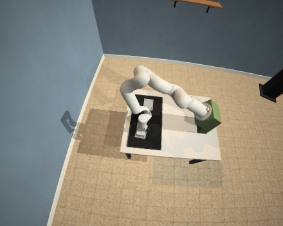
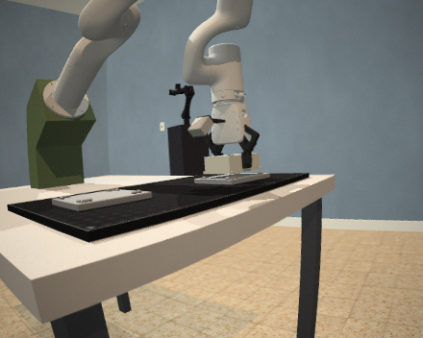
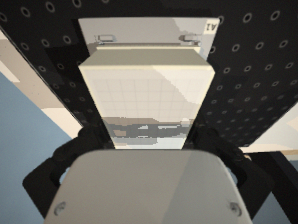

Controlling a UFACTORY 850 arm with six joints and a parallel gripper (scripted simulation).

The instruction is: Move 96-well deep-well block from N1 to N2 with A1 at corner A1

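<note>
Block sits rigid and light in my claw, fingers clamped on its long smooth sides; I judge squeezing mid-height keeps it level above the nest.

Illumination is even and moderately bright. The white rectangular tabletop carries soft, mottled arm shadows toward its near edge. The top view bows straight lines at its borders. The wrist view shows a blurred reflection on the pale block top.
</note>
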